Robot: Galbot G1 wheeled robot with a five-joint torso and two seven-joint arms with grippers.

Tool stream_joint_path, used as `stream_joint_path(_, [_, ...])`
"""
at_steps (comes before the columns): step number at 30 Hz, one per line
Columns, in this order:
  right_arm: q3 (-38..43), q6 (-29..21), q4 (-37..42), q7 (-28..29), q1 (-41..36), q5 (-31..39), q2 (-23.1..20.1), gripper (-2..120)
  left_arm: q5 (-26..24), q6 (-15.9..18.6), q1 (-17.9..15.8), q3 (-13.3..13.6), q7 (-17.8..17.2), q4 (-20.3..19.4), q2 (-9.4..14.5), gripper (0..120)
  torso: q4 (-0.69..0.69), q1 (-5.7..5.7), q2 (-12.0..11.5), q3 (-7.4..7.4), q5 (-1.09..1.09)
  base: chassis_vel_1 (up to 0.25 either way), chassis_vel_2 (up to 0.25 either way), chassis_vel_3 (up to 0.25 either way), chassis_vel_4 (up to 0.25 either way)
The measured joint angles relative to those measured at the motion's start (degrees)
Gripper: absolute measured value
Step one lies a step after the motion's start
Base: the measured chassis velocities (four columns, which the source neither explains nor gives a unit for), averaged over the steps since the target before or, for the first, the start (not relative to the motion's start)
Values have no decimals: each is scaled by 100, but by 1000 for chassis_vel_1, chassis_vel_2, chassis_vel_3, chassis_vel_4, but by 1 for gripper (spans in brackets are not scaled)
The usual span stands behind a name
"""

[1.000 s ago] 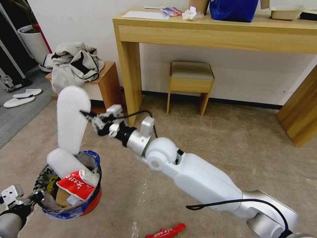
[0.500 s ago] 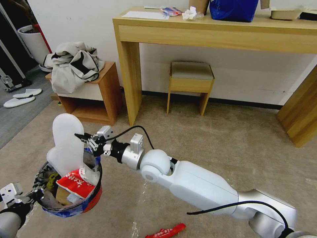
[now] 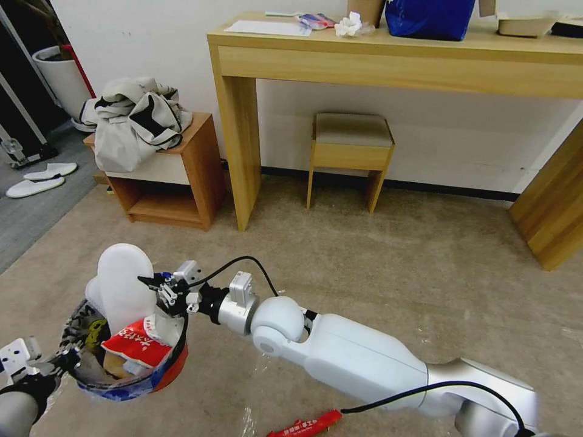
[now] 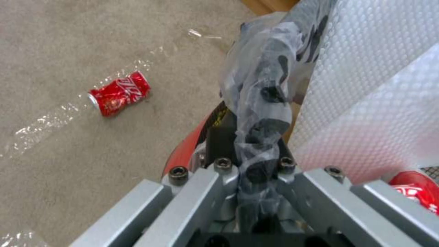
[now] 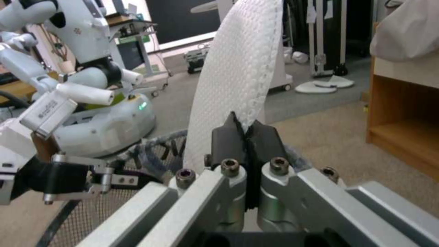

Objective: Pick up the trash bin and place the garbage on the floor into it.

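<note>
The red trash bin (image 3: 174, 371), lined with a clear bag, hangs low at my left. My left gripper (image 3: 68, 357) is shut on its rim, which the left wrist view shows pinched together with the bag (image 4: 258, 103). My right gripper (image 3: 146, 281) is shut on the edge of a white slipper (image 3: 123, 285) that stands upright with its lower end inside the bin. A second slipper (image 3: 93, 292) and a red wrapper (image 3: 138, 345) lie in the bin. On the beige floor (image 3: 395, 255) lie a red wrapper (image 3: 306, 424) and a red can (image 4: 120, 93).
A wooden desk (image 3: 364, 57) stands ahead with a stool (image 3: 351, 152) under it. A low side table (image 3: 194, 164) carries heaped clothes. The desk's right leg stands at the right. Two white slippers (image 3: 39, 179) and a tall white bin (image 3: 61, 79) are on the grey flooring, far left.
My right arm has come down and back toward me, lowering the held slipper from above the bin until its lower end is inside. The left gripper and the bin have barely moved.
</note>
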Motion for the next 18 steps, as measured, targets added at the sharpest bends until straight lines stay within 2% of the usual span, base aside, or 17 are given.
stream_joint_path(18, [-200, 149, -278, -17, -50, -245, 0, 0, 42, -4, 22, 16, 8, -17, -45, 0, 0, 0, 0, 0, 1, 0, 0, 0, 0])
